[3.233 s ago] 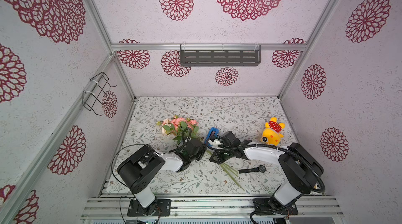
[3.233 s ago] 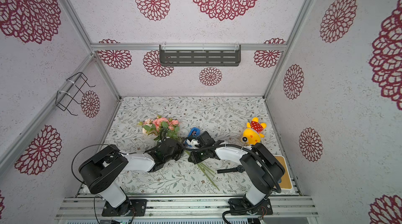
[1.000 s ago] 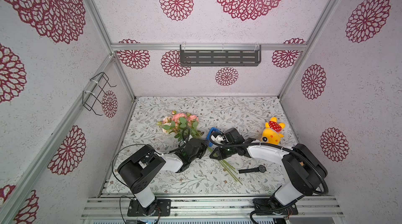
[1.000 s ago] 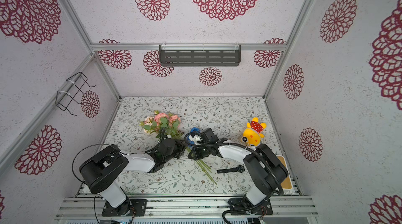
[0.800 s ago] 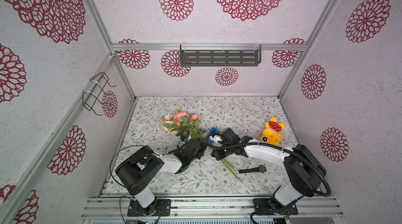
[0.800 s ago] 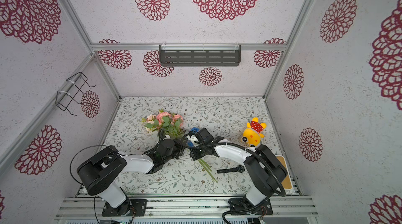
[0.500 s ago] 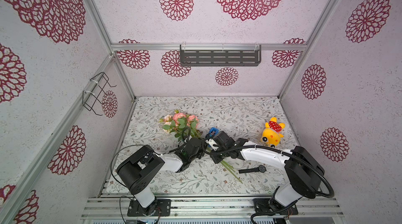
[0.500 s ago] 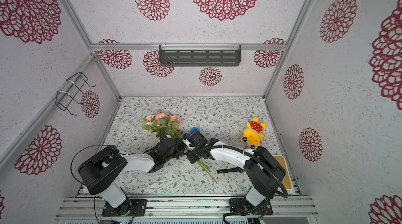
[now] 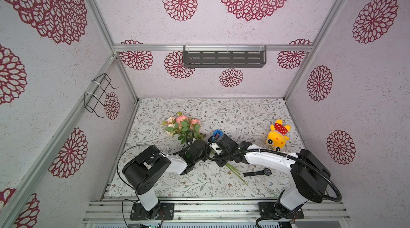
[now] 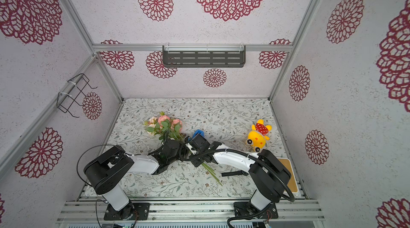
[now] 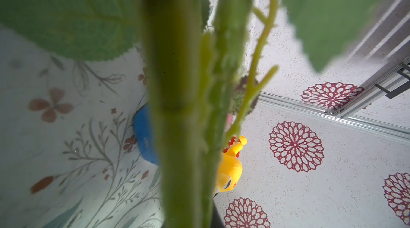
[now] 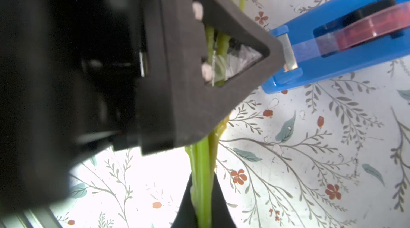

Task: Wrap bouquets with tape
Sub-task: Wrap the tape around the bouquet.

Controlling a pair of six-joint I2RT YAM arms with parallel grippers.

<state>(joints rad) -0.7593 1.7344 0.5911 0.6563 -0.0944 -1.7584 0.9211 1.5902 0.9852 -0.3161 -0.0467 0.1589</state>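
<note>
**Bouquet pinned between both arms, dispenser at the fingertip**

I see the bouquet (image 9: 183, 126) lying slantwise on the desk (image 9: 244, 113), left of centre. Its pink and cream blooms point toward the back wall, and its bare stem ends (image 9: 241, 179) trail toward the front edge. The middle of the stems runs under both arms.

My left end effector (image 9: 203, 152) is pressed together on the stems. In the left wrist view they run straight up the middle, so close that they blur.

My right end effector (image 9: 212, 143) sits just beside it, farther along the stems, with its jaws pressed together. They pinch the stems. In the right wrist view the stems pass behind the cut-out finger, and something clear and shiny shows there against them.

The blue tape dispenser (image 12: 346, 45) stands on the desk with its cutter end just beside that fingertip, and its reddish roll is seated in the body. In both top views it lies just behind the right end effector.

Farther right, a yellow plush toy (image 9: 277, 136) lies near the side wall. A black wristwatch (image 9: 258, 173) lies flat, near the stem ends.
</note>
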